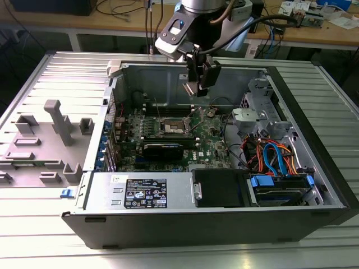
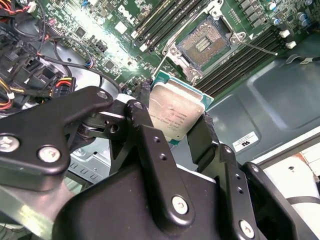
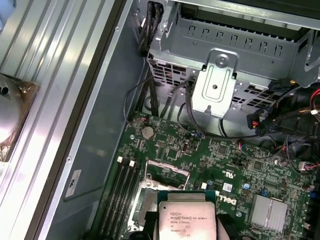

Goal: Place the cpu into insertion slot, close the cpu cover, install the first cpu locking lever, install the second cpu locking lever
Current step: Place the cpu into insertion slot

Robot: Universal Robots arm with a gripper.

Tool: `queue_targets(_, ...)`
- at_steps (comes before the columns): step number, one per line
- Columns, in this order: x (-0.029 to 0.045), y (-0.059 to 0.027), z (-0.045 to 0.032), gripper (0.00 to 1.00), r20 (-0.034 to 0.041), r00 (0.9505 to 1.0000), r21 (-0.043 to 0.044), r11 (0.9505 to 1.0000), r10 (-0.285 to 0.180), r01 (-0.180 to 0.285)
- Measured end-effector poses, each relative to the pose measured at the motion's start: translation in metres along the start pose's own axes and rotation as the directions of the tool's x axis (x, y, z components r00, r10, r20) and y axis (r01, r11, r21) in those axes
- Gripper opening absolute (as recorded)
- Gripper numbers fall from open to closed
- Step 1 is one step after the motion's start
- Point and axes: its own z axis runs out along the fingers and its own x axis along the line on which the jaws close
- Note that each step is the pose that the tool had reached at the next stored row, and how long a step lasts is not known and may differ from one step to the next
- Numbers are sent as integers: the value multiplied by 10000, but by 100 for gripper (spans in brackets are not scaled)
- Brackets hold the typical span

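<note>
Am holding the cpu (image 2: 176, 114) clamped flat between my jaws, metal top showing. My gripper (image 2: 172, 120) is hanging inside the case (image 1: 196, 225), above the green board (image 2: 115, 45); the insertion slot (image 2: 202, 46) is lying uncovered, apparently well below.

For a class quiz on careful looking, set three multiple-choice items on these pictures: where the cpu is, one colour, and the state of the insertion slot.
1. Where is the cpu? A on the table; B gripped in the hand above the circuit board; C under a fan.
2. What colour is the circuit board? A red; B white; C green.
3. The insertion slot is: A empty; B filled by a chip; C covered by a fan.
Answers: B, the hand clamps its edges; C, green in both wrist views; A, its contacts lie bare.
</note>
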Motion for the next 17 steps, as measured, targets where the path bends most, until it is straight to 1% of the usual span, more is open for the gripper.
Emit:
queue_targets(3,0,0,0,55,10,9999,-3,9999,110,-110)
queue_targets(17,0,0,0,55,12,9999,-4,9999,137,-137)
